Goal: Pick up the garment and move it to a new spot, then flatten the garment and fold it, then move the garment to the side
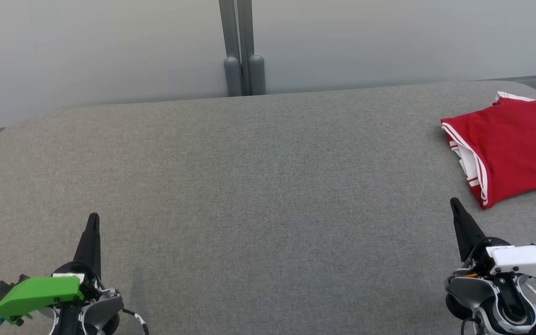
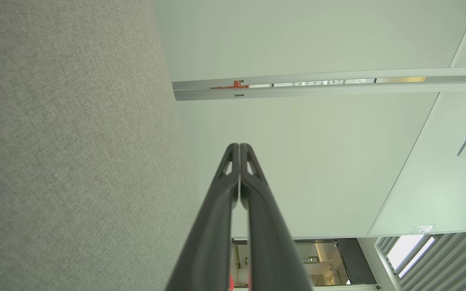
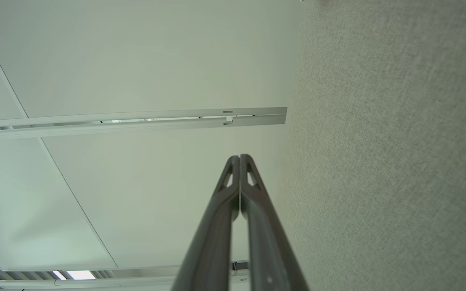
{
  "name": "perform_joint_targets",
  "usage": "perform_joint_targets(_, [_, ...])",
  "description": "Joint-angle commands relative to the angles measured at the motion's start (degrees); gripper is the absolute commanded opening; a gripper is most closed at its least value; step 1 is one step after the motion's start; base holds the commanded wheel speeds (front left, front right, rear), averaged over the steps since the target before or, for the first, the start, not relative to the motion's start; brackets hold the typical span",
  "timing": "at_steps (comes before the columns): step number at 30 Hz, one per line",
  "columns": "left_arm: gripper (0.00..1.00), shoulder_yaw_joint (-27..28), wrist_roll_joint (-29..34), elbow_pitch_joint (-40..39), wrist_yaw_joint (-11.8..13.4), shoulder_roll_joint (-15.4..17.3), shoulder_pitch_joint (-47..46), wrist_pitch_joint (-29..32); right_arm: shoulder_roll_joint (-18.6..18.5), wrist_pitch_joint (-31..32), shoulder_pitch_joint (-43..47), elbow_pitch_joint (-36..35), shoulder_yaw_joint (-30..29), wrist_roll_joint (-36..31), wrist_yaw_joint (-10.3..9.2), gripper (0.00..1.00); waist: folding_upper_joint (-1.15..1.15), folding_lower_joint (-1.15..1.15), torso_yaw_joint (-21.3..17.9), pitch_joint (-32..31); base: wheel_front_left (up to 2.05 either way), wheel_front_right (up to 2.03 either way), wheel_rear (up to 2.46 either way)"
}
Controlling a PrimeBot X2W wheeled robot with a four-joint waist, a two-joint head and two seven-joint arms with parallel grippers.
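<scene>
My left fingers (image 1: pixel 93 223) sit at the lower left above the grey tabletop (image 1: pixel 268 186). They are pressed fully together with nothing between them, and the left wrist view shows the tips meeting. My right fingers (image 1: pixel 456 207) at the lower right are closed the same way and also empty. The red garment (image 1: pixel 514 139), trimmed with white stripes, lies on the tabletop at the far right, near the right fingers but apart from them. It looks folded, though the view's edge cuts it off, so I can't tell its full outline.
</scene>
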Motion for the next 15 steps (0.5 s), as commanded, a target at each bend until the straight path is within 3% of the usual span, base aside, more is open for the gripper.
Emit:
perform_joint_targets(1, [0.0,0.2,0.0,-0.1,-0.3,0.0,-0.6,0.2,-0.1,0.2,0.5,-0.3,-0.1,0.3,0.01,0.0,0.0,0.0,0.0,0.0,0.0,0.0,0.0])
perform_joint_targets(15, [0.0,0.1,0.0,-0.1,-0.3,0.0,-0.6,0.2,-0.1,0.2,0.5,-0.3,-0.1,0.3,0.01,0.0,0.0,0.0,0.0,0.0,0.0,0.0,0.0])
